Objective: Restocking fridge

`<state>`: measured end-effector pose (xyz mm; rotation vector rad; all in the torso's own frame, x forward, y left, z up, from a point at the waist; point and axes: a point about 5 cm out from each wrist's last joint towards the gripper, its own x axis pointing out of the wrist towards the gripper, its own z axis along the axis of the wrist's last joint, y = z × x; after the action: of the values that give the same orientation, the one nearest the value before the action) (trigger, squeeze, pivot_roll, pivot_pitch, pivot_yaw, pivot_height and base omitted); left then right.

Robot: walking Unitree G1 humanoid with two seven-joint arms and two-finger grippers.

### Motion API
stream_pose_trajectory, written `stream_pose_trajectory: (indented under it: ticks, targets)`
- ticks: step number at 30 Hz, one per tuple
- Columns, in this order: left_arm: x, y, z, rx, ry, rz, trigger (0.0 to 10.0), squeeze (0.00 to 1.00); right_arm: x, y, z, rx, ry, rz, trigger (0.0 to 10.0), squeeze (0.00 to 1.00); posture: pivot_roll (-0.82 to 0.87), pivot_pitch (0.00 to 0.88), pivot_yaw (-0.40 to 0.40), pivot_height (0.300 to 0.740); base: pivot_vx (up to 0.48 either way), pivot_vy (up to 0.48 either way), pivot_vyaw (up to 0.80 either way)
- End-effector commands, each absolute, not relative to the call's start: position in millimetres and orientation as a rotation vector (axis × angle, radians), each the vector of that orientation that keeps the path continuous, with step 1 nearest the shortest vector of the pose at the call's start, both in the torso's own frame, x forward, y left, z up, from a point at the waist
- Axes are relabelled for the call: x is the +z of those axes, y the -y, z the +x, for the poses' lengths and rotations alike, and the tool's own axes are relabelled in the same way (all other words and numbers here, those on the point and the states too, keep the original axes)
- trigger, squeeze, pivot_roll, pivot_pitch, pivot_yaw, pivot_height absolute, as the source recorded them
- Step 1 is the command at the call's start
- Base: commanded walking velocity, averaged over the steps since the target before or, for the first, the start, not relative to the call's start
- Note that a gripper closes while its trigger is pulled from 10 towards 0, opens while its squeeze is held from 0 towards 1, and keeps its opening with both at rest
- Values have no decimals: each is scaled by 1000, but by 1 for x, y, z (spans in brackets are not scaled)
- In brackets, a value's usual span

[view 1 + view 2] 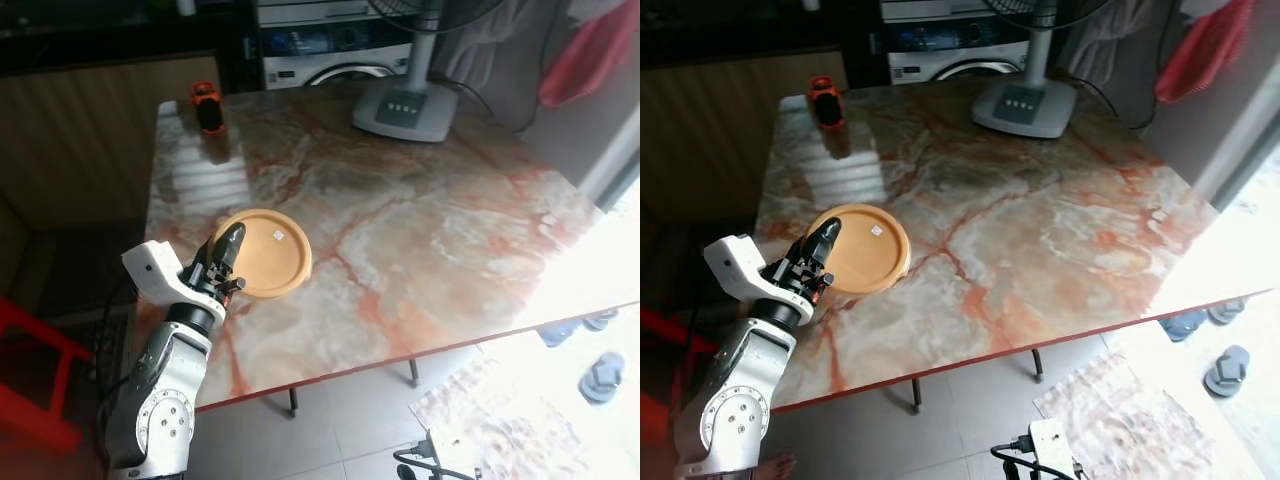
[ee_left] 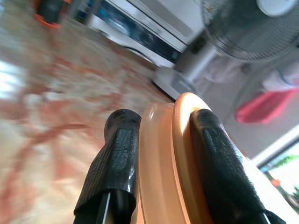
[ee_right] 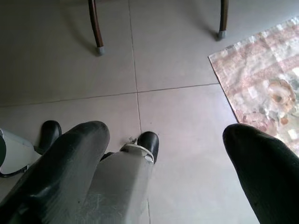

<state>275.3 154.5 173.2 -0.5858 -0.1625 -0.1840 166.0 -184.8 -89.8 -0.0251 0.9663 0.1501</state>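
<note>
1. Plate (image 1: 265,252), round and orange-tan, is held above the marble table (image 1: 430,230) near its front left corner, with a small white sticker on its inner face.
2. The left gripper (image 1: 230,262) reaches over the table's front edge and meets the plate at the rim nearest the robot. In the left wrist view its two black fingers (image 2: 114,163) sit one on each side of the plate's rim (image 2: 163,158), pinching it edge-on between them.
3. Being round, the plate has no long axis; its open face points up, and it is held clear of the table. The left gripper's fingers point away from the robot, across the plate towards its middle.
4. In the head views the upper finger lies over the plate's near rim and hides the lower one, so the pinch can be read from the wrist view alone. There, the plate is cut off at the lower edge and the background is blurred.
5. The right gripper (image 3: 163,158) hangs beside the robot, pointing down at the tiled floor (image 3: 177,56), its fingers spread wide with nothing between them. A patterned rug (image 3: 261,74) lies off to one side of it.
6. At the far left of the table stands a small black and orange object (image 1: 207,106), too small to identify. A standing fan's base (image 1: 405,108) sits at the far edge, its head cut off by the top of the picture.
</note>
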Motion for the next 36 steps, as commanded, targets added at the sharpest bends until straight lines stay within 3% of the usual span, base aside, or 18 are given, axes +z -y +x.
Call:
stream_pose_trajectory:
  ticks: [1, 29, 36]
  targets:
    - [176, -157, 276, -179, 175, -573, 10000, 0, -91, 183, 163, 147, -975, -18, 10000, 0, 57, 39, -4, 740, 0, 0, -788]
    - [172, -152, 276, -201, 149, -518, 10000, 0, -93, 183, 160, 146, -984, -17, 10000, 0, 56, 12, 0, 740, 0, 0, -788]
    - [171, -151, 277, -202, 138, -512, 10000, 0, -92, 183, 161, 147, -982, -17, 10000, 0, 58, 23, -2, 740, 0, -252, -788]
